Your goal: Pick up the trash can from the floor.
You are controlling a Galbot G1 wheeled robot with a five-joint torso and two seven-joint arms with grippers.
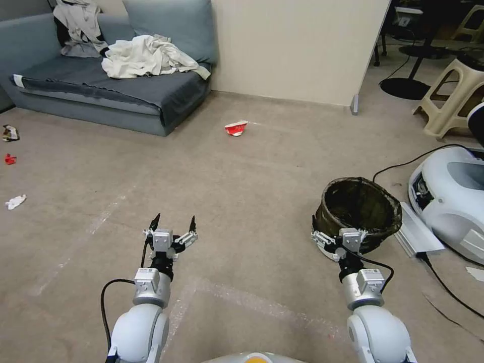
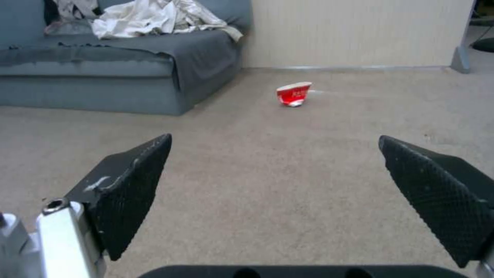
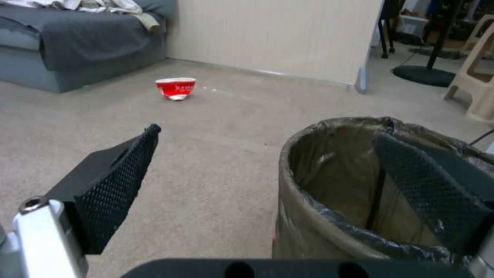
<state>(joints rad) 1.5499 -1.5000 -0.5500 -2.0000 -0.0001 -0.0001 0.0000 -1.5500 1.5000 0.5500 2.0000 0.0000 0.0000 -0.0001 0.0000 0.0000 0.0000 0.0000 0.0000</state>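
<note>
The left gripper [image 1: 174, 225] hung spread wide over bare floor [image 1: 242, 176], grasping nothing. At its three o'clock stood the trash can [image 1: 359, 212] — upright on the floor. The right gripper [image 3: 268, 170] hung by the can's near rim, unclenched — neither finger [image 3: 427, 189] inside the bag liner.
</note>
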